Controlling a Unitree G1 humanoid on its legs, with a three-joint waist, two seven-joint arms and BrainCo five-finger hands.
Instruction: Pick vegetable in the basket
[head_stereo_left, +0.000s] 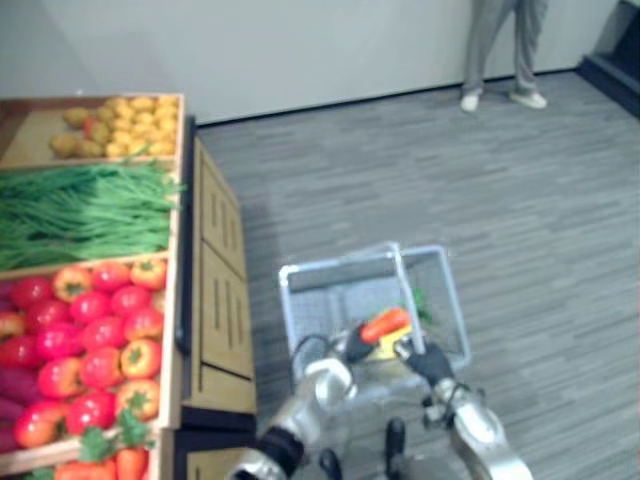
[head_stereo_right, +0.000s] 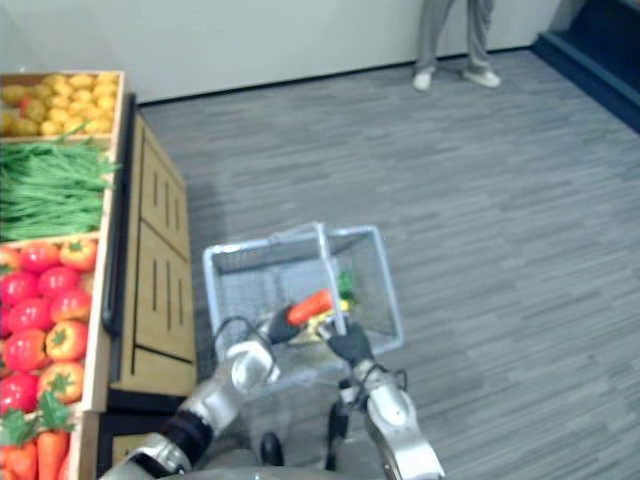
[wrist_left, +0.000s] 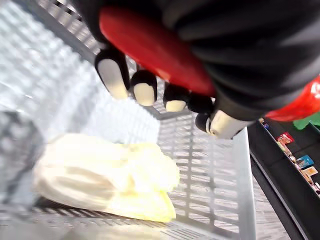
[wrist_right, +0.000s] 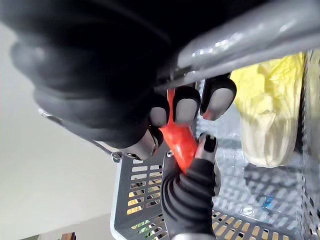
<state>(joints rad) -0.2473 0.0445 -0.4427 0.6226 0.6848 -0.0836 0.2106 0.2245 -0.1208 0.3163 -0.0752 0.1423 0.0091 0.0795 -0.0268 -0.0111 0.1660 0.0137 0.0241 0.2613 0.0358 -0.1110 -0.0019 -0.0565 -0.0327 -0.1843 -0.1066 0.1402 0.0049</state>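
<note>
**Left eye view: left hand (head_stereo_left: 358, 345) grips a red vegetable (head_stereo_left: 386, 323) over the basket (head_stereo_left: 330, 290)**

The grey wire basket sits on the grey floor (head_stereo_left: 540, 220) in the lower centre of the frame. Its bar handle (head_stereo_left: 405, 287) runs from the far rim toward the robot.

The left hand comes in from the lower left. In the left wrist view its fingers are curled round the red vegetable, clasping it against the palm. The vegetable is long and orange-red, and lies slanted above the basket's near end, inside the outline of the rim. Below it, on the basket's bottom, rests a pale yellow vegetable (wrist_left: 105, 175). Whether the two touch cannot be told. A bit of green leaf (head_stereo_left: 422, 300) shows against the basket's right wall.

The right hand (head_stereo_left: 430, 362) rises from the lower right, and its fingers are wrapped round the near end of the handle. The right wrist view shows the dark-tipped fingers hooked over the grey bar, with the left hand and its red vegetable just beyond.

A wooden stand (head_stereo_left: 215, 290) fills the left side of the frame. It holds yellow produce (head_stereo_left: 130, 125) at the upper left, then green beans (head_stereo_left: 80, 210) and tomatoes (head_stereo_left: 90, 340), with carrots (head_stereo_left: 125, 460) at the lower left. A person (head_stereo_left: 500, 50) stands at the upper right, well apart from the basket.
</note>
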